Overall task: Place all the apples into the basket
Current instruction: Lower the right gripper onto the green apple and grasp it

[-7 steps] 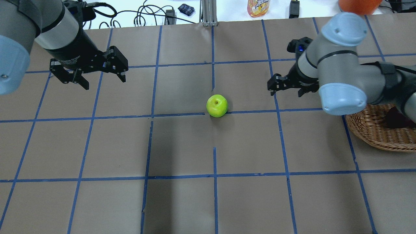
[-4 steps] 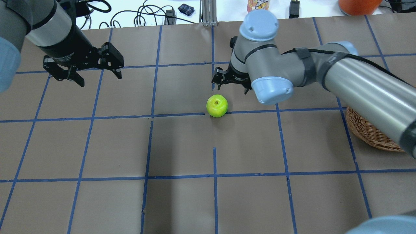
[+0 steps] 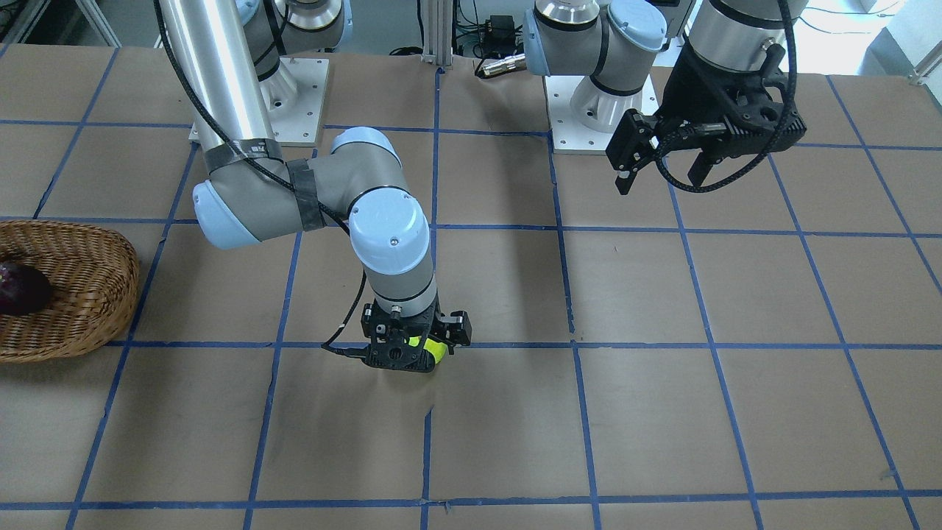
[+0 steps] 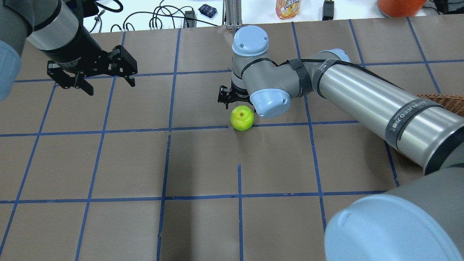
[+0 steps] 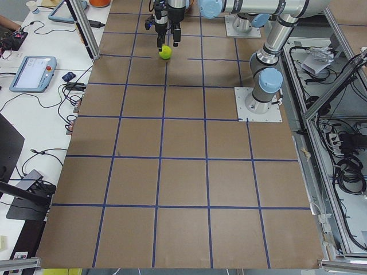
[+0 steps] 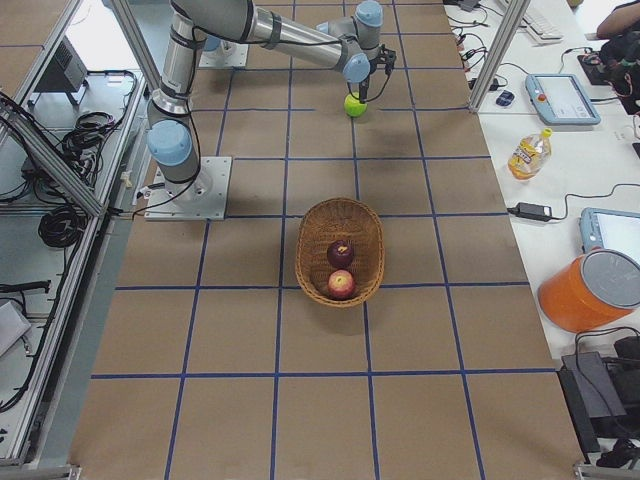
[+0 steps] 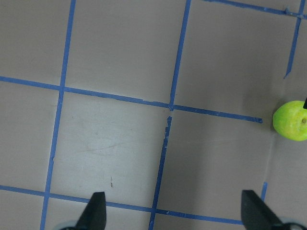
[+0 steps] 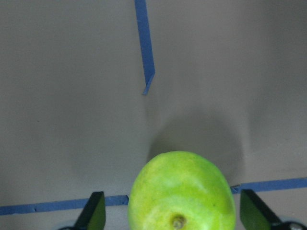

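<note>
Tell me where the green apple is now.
In the overhead view the green apple sits near mid-table, against a blue tape line, right under the open right gripper; the basket is off to the robot's right.

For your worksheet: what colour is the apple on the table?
Lime green apple, best in right wrist view.

Bare desk (image 4: 203, 163) surrounds the green apple (image 4: 242, 118); the right gripper (image 8: 173, 211) jaws (spread wide) flank it without touching.

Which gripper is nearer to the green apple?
Right. The right gripper is open just above the green apple; the left gripper hangs open far off on the robot's left side.
</note>
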Tool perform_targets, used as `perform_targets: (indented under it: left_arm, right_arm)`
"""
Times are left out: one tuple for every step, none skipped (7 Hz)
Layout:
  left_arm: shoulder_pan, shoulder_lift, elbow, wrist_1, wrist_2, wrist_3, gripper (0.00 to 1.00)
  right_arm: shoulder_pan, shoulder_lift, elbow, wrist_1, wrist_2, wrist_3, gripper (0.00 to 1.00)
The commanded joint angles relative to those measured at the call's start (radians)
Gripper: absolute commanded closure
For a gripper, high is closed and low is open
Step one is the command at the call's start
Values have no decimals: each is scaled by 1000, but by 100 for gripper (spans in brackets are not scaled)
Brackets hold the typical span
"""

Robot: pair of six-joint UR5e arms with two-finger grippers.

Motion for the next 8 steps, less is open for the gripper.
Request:
perform_targets:
  left_arm:
    - [-4, 0, -2, 0, 9, -2, 0]
    - [-1, 0, 2, -6, 6, -2, 0]
    - [1, -5, 14, -6, 21, 5, 0]
    - [1, -18, 34, -23, 27, 20, 0]
    - [2, -20, 43, -56, 26, 49, 0]
    - [2, -20, 50, -55, 29, 107, 0]
    - [2, -26, 54, -55, 20, 107, 0]
    - [4, -25, 54, -55, 18, 107, 0]
  right_arm:
    - [15, 34, 1, -6, -20, -5, 2]
    - [15, 36, 5, -5, -45, -14, 2]
    - [15, 36, 18, -6, -46, -14, 3]
    - [15, 34, 24, -8, -48, -16, 11]
    - [14, 33, 13, -6, -48, -19, 42]
    - [0, 5, 1, 4, -43, -29, 56]
    - [-33, -46, -5, 32, -48, -82, 55]
    - [-101, -117, 11, 110, -54, -142, 57]
